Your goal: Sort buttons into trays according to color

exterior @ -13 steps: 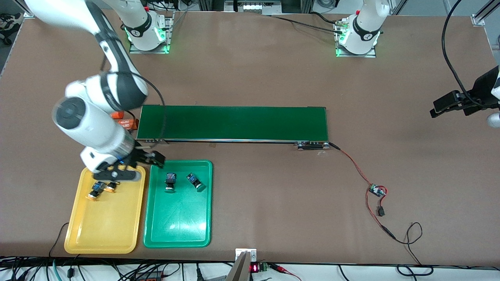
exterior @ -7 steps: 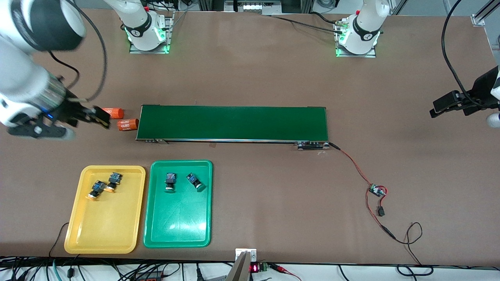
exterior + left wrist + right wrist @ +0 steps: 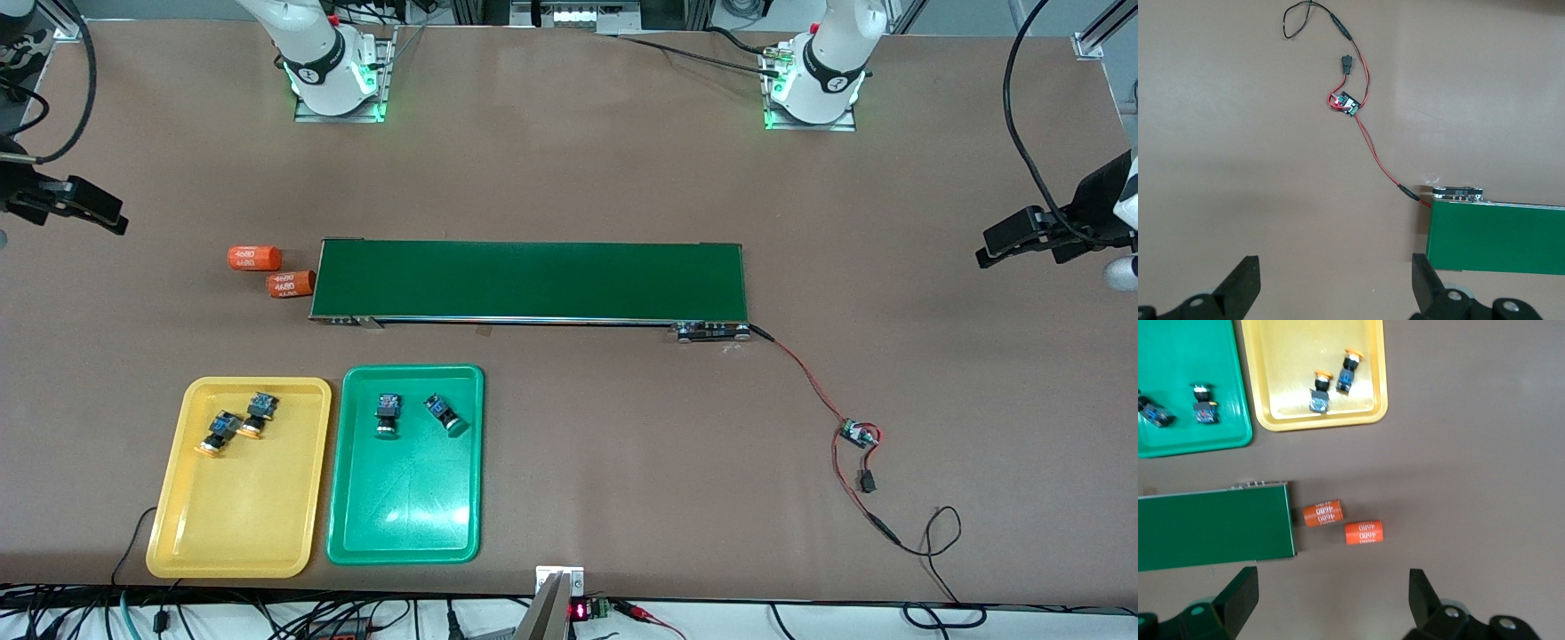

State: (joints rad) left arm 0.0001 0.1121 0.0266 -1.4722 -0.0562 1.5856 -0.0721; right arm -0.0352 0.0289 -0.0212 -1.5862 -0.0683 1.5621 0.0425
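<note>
Two orange-yellow-capped push-button switches (image 3: 236, 424) lie side by side, not quite touching, in the shallow yellow plastic tray with rounded corners (image 3: 233, 533), up at the end of it farther from the front camera. Two green-capped push-button switches (image 3: 416, 414) sit apart from each other in the matching glossy green plastic tray (image 3: 404, 524), which lies just beside the yellow one, toward the left arm's end. All four have stubby black-and-blue bodies and round caps, and they lie tipped on their sides.

Farther from the front camera runs the long flat dark-green conveyor belt (image 3: 531, 280), and off its end toward the right arm lie two smooth orange cylinders marked "4680" (image 3: 270, 271), close together on the matte brown surface (image 3: 578, 178). From the belt's other end a thin red wire (image 3: 805, 378) trails to a small circuit board (image 3: 858, 435).

The right tool (image 3: 1331, 600) hangs high over bare surface at the right arm's end, fingers spread wide, nothing between them. A second ago it was down over the yellow tray; it has since swung up and out. The left tool (image 3: 1335, 287) waits over bare surface at its own end, fingers spread too, unchanged from before
</note>
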